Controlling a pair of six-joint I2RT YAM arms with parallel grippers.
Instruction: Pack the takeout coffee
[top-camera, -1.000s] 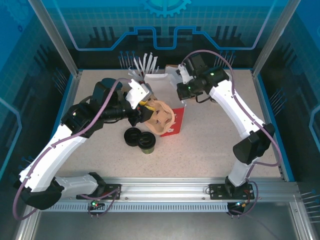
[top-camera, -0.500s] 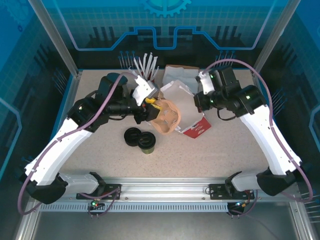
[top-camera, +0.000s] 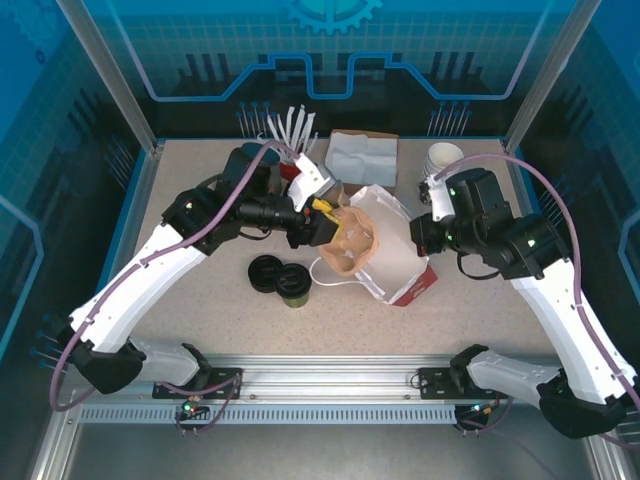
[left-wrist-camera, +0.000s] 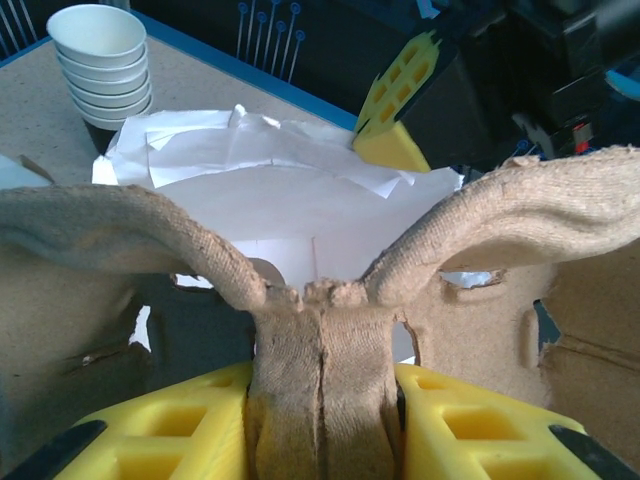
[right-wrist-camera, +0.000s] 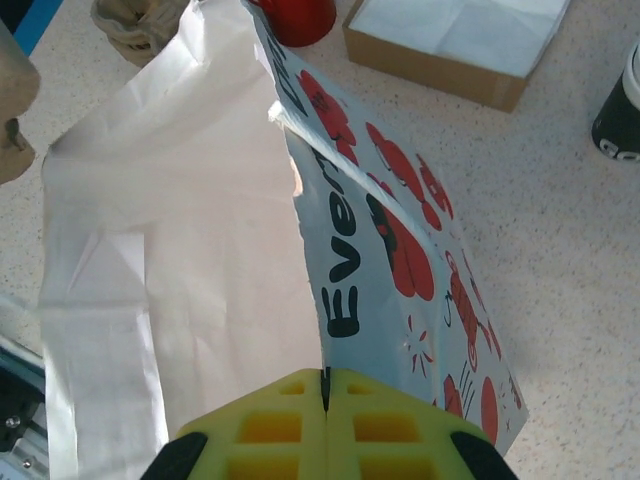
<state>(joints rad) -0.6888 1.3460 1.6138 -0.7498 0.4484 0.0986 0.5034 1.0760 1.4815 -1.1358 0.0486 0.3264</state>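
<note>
The takeout coffee (top-camera: 293, 285), a small olive-green cup with a black lid, stands on the table in front of the left arm, apart from both grippers. My left gripper (top-camera: 327, 220) is shut on the middle ridge of a brown pulp cup carrier (top-camera: 352, 240) (left-wrist-camera: 320, 380), which it holds at the mouth of a white paper bag (top-camera: 392, 262) with red print. My right gripper (top-camera: 418, 236) (right-wrist-camera: 325, 385) is shut on the bag's (right-wrist-camera: 390, 230) upper edge and holds it open and upright.
A stack of black lids (top-camera: 266, 272) touches the coffee's left side. At the back stand white stirrers (top-camera: 290, 130), a cardboard box of napkins (top-camera: 362, 155) (right-wrist-camera: 450, 40) and a stack of white-rimmed cups (top-camera: 443, 158) (left-wrist-camera: 100, 55). Blue walls ring the table.
My right gripper has pulled the bag to the right and toward the front, standing it open. My left gripper has carried the carrier right, up to the bag's mouth.
</note>
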